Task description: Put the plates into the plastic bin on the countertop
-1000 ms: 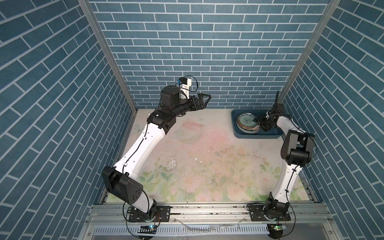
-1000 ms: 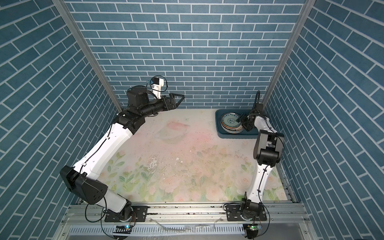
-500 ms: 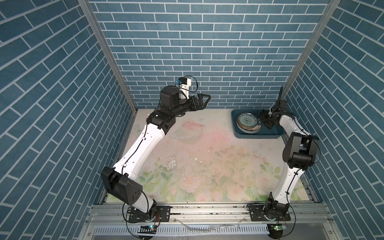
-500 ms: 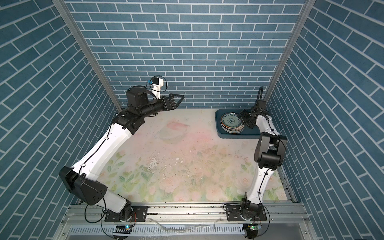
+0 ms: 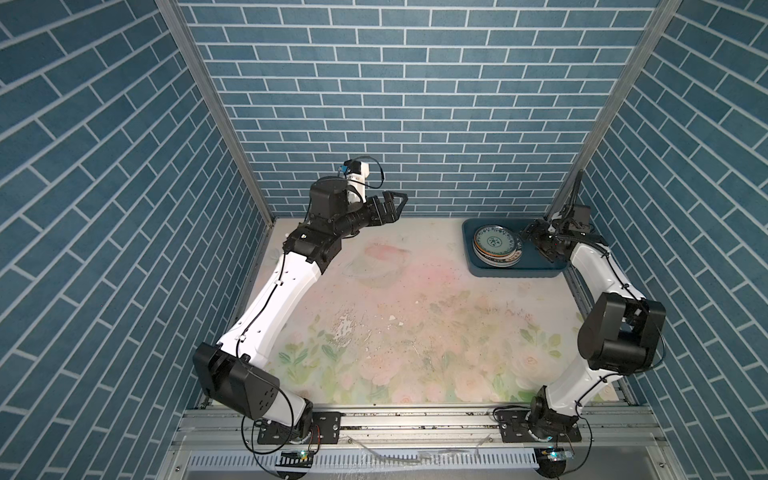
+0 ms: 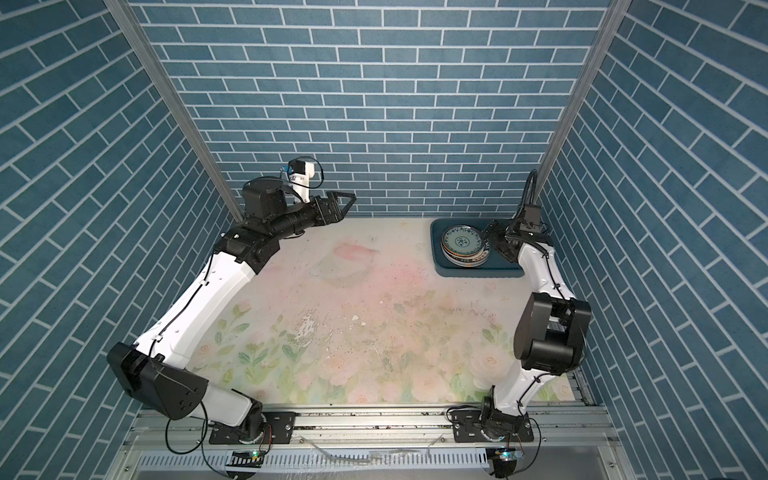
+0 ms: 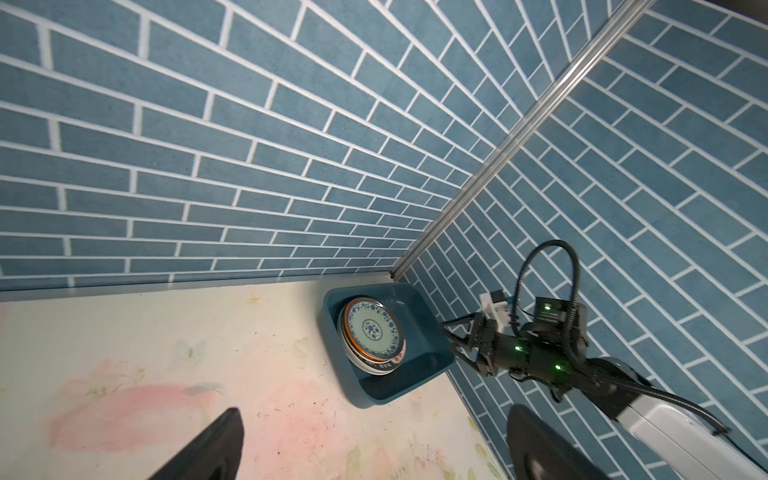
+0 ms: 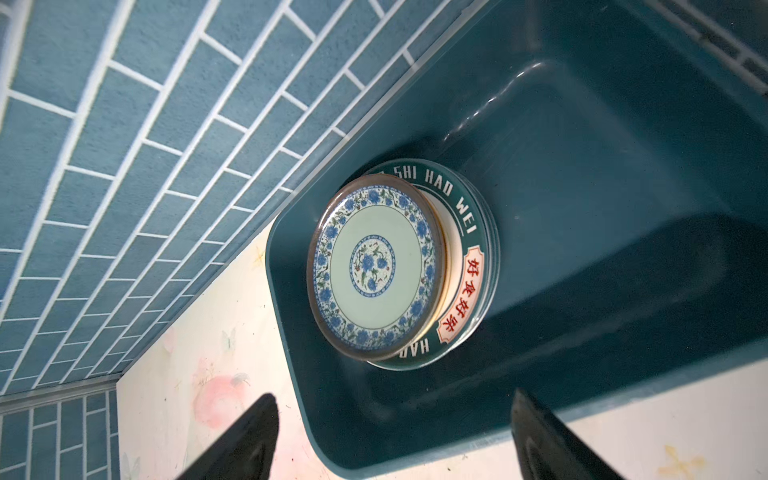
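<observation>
Pulled back off the stack since a second ago, the right gripper (image 5: 534,239) hangs with jaws spread and empty. Just beside it sit the plates (image 5: 494,243), stacked inside the plastic bin (image 5: 515,274) beneath it. Well apart, the left gripper (image 5: 397,203), also spread wide and empty, hovers above the countertop (image 5: 415,311).

This is a robot test cell dressed as a kitchen: blue brick-print wall panels (image 5: 415,104), joined by bare aluminium posts (image 5: 219,112), rise just behind the left claw (image 5: 397,205), and the floral countertop (image 5: 415,291) below it ends at a slotted metal rail (image 5: 415,420).
</observation>
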`<state>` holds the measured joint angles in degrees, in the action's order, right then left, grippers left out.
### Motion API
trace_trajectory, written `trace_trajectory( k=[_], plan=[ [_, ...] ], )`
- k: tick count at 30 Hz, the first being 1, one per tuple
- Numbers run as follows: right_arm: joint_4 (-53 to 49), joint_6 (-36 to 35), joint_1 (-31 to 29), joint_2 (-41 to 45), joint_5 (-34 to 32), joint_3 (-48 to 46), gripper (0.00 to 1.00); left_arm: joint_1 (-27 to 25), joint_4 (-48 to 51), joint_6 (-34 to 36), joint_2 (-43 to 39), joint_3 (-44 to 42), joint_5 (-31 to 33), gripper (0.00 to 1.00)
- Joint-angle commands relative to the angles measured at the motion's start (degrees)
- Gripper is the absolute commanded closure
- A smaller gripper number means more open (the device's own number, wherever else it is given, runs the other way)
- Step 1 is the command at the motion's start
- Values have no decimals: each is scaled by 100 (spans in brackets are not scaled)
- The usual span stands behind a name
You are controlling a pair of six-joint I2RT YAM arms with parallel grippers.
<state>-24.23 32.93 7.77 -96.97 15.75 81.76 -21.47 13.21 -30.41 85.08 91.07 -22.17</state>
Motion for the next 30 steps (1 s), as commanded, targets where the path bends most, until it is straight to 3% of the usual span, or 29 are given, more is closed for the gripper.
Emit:
trace_trajectory(
  k=[1,7,13,22,30],
  plan=[
    [153,-187,-8,618,-469,-395,12,309,161,190,-176,-201,251,0],
    [39,-261,-4,1655,-1393,-1211,11,651,501,772,-600,-750,1262,0],
    [-39,-220,25,2707,-2395,-2093,9,924,651,1056,-1224,-1671,3038,0],
    [-806,189,49,3747,-3642,-2815,8,1307,-1044,2046,-2329,-4071,4450,0],
    [-900,267,49,4738,-3836,-3766,2,1398,-2808,2354,-2238,-5796,4922,0]
  ],
)
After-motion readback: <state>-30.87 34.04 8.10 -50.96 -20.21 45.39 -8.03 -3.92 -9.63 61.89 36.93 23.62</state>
